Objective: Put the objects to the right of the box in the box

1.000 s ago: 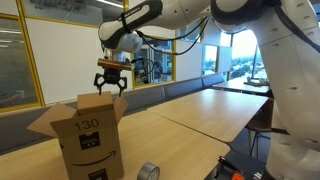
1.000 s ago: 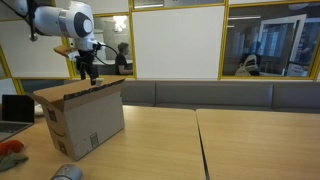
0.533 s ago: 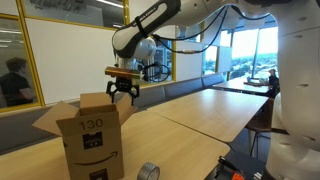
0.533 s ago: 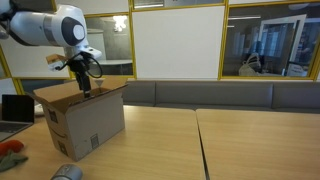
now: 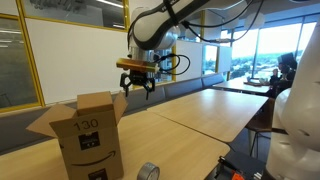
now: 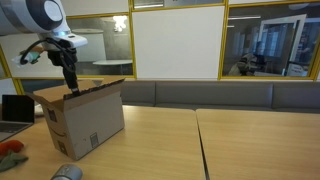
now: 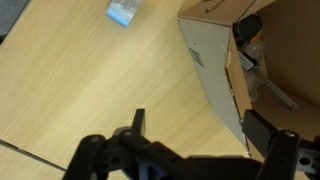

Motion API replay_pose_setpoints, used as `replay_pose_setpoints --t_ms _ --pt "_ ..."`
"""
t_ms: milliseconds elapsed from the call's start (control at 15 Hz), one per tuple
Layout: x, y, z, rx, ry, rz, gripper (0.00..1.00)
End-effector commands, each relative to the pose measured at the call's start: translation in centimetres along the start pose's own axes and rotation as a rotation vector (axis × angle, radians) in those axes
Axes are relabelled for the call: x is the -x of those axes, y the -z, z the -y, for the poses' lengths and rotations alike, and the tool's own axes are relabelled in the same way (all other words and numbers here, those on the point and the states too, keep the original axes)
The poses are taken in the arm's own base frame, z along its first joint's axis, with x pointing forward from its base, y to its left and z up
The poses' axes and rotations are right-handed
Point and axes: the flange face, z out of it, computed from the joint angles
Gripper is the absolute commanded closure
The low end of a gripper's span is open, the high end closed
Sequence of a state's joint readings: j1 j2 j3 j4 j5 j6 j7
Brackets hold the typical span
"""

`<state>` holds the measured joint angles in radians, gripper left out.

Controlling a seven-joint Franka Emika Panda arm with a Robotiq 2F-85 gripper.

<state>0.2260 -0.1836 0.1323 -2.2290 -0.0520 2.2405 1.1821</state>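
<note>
An open cardboard box stands on the wooden table and shows in both exterior views. My gripper hangs open and empty above the table, just beside the box's edge. In the wrist view the two fingers straddle the box's side wall. Some items lie inside the box. A roll of grey tape lies on the table in front of the box.
A laptop and a red-orange object sit on the table beside the box. A bench and glass walls run behind the table. A seam divides two tabletops.
The gripper has moved sideways from above the box opening to beside the box's edge, staying open. The box and tape have not moved.
</note>
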Motion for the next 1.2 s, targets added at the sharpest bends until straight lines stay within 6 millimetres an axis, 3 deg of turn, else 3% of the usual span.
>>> replay_pose_setpoints --t_ms 0,467,867,1133 --pt "2.5 -0.9 -1.1 -0.002 0.022 0.033 0.00" --pt "5.8 -5.0 -1.5 0.041 0.028 0.196 0.00" --pt "5.4 -9.2 -2.8 0.032 -0.073 0.246 0.00" --pt "4.7 -13.1 -4.0 -0.002 -0.180 0.258 0.00"
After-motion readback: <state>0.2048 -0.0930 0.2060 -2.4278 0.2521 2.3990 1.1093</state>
